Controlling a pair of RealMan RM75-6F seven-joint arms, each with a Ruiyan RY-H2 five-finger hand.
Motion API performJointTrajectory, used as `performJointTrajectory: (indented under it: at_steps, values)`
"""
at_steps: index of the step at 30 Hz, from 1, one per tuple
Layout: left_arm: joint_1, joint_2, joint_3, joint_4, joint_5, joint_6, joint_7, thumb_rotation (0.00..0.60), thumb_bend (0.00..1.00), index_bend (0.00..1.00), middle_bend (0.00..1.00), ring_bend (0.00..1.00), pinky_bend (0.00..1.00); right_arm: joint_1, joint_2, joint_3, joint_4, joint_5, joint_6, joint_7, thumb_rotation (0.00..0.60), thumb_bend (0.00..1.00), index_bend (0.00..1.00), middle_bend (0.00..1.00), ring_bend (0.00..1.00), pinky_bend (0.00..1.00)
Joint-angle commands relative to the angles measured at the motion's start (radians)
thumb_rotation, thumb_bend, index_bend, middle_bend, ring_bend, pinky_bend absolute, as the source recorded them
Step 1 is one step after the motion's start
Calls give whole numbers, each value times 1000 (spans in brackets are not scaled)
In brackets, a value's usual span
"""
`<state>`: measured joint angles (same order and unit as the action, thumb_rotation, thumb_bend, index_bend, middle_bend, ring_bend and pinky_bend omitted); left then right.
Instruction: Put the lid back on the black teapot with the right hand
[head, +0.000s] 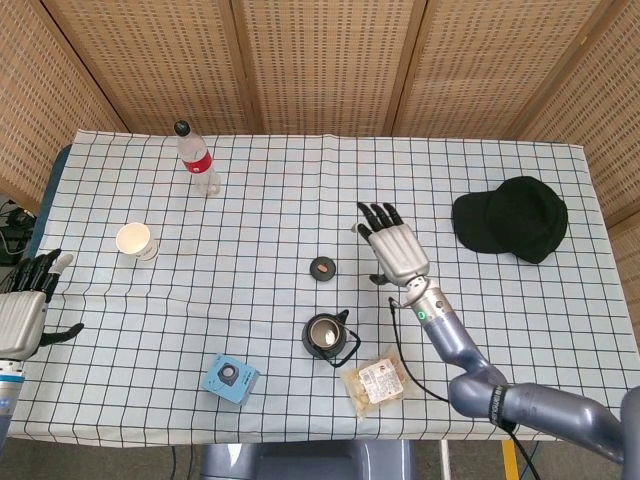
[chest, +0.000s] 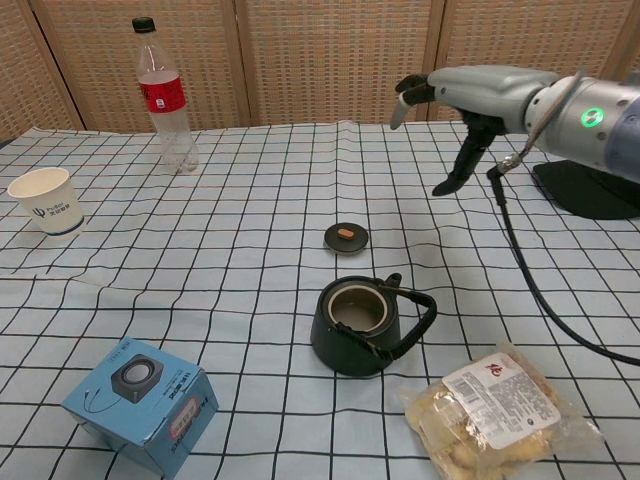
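The checked tabletop (head: 300, 200) carries a black teapot (chest: 362, 327), standing open near its front edge. The right hand (head: 396, 246) hovers, fingers apart and empty, just right of the lid (head: 322, 268), which lies flat just behind the teapot. The left hand (head: 22, 316) waits open-fingered off the left edge.

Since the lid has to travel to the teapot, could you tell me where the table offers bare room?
Bare cloth spans the middle, between the bottle and the cap, under the open right hand. Another free patch lies between the paper cup and the lid. It is crowded near the front: teapot, snack bag and blue box sit close together.
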<state>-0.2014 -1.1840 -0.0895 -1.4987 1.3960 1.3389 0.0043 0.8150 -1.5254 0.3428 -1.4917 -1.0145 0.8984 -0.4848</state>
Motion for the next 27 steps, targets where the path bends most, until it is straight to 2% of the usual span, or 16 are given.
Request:
performJointTrajectory:
  at_steps: [1,7,13,18,27]
  values:
    - [-7,-2,0,5,-3,-13,-7,600,54,0,0,0,0,58,-79,9,88,63,-53,-28,600,244,282,15,0,0]
    - [-20,-7,-2,23,-19,-46,-24,600,54,0,0,0,0,134,-200,7,239,130,-104,-19,600,244,302,25,0,0]
    - [-19,-3,-3,25,-20,-44,-43,600,54,0,0,0,0,179,-278,-5,334,138,-129,2,600,245,312,31,0,0]
    - [-19,2,0,24,-13,-41,-59,600,54,0,0,0,0,207,-325,-10,407,143,-150,22,600,245,288,20,0,0]
    - [-17,10,2,25,-5,-36,-86,600,54,0,0,0,0,243,-378,-17,514,167,-177,26,600,244,320,23,0,0]
